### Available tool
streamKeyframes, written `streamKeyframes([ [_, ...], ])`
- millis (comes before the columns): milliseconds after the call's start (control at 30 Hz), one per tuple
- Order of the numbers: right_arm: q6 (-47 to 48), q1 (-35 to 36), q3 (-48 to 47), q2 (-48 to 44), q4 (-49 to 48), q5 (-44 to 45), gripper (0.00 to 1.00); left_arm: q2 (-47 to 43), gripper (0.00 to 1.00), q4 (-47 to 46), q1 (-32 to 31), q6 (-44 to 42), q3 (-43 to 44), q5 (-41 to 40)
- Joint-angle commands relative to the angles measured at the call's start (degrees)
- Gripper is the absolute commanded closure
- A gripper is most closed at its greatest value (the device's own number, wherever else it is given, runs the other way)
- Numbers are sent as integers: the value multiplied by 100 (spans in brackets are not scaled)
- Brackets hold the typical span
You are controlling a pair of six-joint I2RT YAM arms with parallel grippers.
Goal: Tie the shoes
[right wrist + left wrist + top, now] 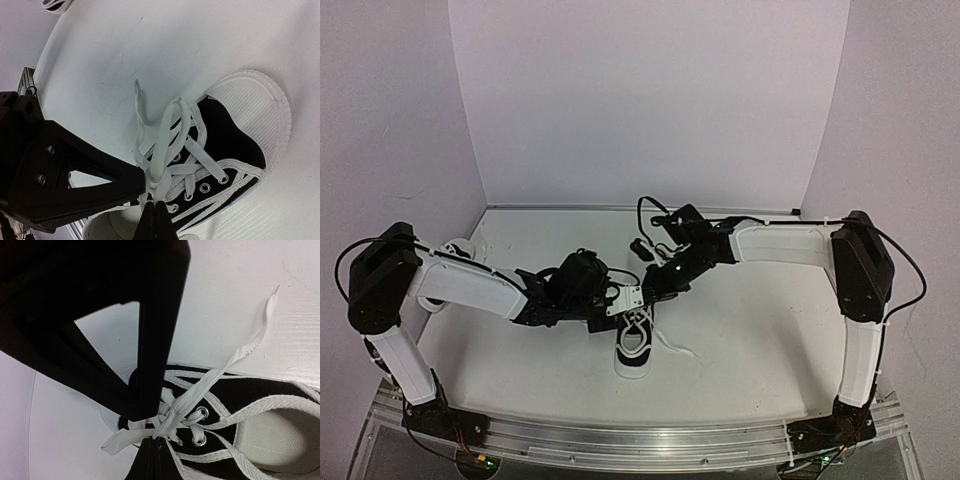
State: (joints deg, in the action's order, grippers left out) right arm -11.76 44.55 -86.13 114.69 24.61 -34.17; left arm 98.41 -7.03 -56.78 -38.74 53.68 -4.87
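Mid-surface (pixel 750 340), between the two arms: one black-and-white shoe (pixel 633 352), sole down, its white toe cap and ribbed rim plain in the right wrist view. Laces (pixel 167 135) loose and untied — threaded through the metal eyelets (pixel 205 188), crossing over the tongue, one free end trailing off onto the surface beside the shoe.

Left claw (pixel 156 442) closed tight, tips together, pinching a flat strand of the laces just above the eyelets. Right claw (pixel 156 202) likewise closed down, nipping a strand that rises in a loop from the lacing. Both claws over the same spot on the shoe, tips nearly touching (each one's black fingers fill a good part of the other's wrist view). From above, both arms reaching inward, wrists bunched over the far end of the shoe and hiding that end.

Other shoe (pixel 457 248) well apart, at the far left of the surface, mostly hidden behind the left arm — only a white rim and a dark opening showing.
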Motion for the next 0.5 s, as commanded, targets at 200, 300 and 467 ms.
streamKeyframes([
  [200,-84,-16,-47,-43,-167,-158,100,-31,100,-998,53,726,-259,169],
  [300,-105,-15,-30,-35,-187,-194,100,29,100,-1103,53,878,-258,258],
  [467,-144,-16,2,-60,-234,-249,100,159,100,-1489,53,1052,-361,278],
])
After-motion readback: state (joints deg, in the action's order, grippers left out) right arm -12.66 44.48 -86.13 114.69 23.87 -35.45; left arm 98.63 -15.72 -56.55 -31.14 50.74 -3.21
